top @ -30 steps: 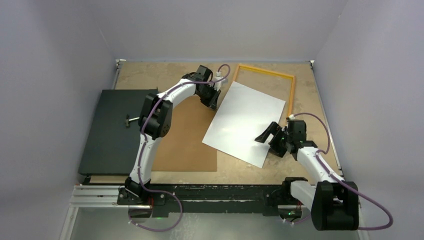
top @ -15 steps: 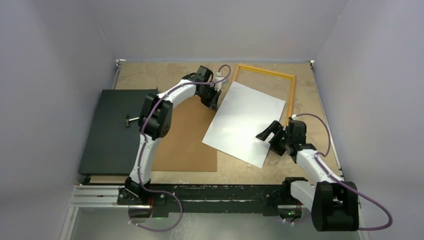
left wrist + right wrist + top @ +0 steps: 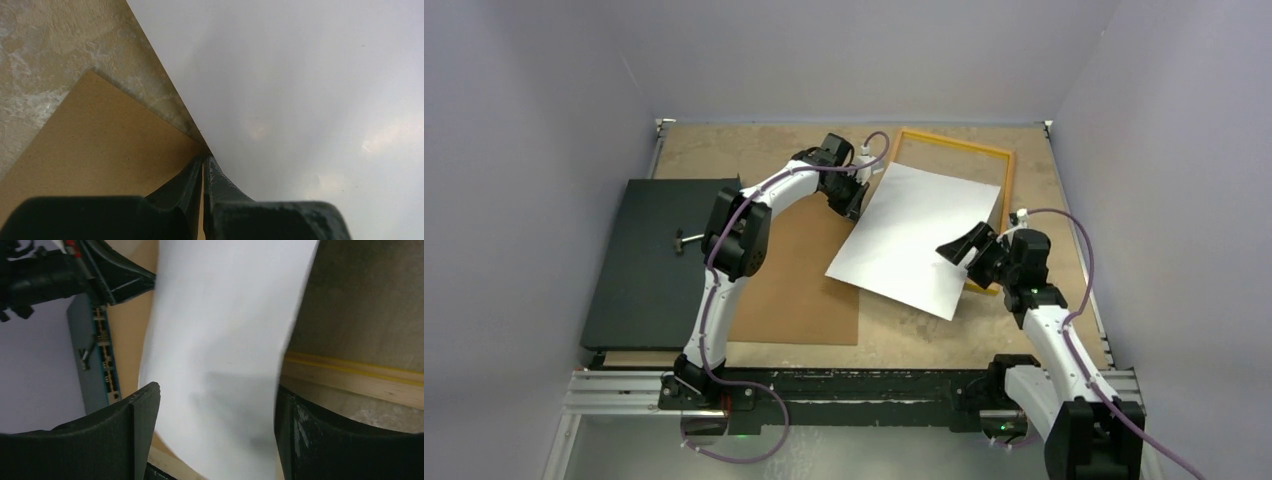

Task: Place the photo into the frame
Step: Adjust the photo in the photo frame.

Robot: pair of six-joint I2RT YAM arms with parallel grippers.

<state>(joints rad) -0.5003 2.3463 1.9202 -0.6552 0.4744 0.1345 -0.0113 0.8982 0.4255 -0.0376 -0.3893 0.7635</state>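
Since one second earlier, the right arm (image 3: 1052, 318) has reached farther from its base. Its jaws now sit farther along the right edge of the photo (image 3: 914, 235). The photo has swung with it, so the near right corner lies farther from the near edge of the counter (image 3: 724, 150).

The photo lies askew, plain white side up. Its far end covers the near left part of the frame (image 3: 954, 142), and its near left corner covers the brown board (image 3: 799, 290).

The left arm (image 3: 754, 200) arches from its base past the black panel (image 3: 639, 260) and over the board. Its wrist points down at the left edge of the photo, near the far corner. The left jaws are closed on that edge.

The left wrist view alone shows both fingers (image 3: 220, 185) pressed together at the sheet's margin, with the board and bare counter to their left.

The right jaws stand wide, with one finger above the sheet in the top view. Only the right wrist view shows the sheet curving across the gap between the fingers (image 3: 142, 412), with a yellow rail of the frame beyond. Contact between either finger and the sheet cannot be told.
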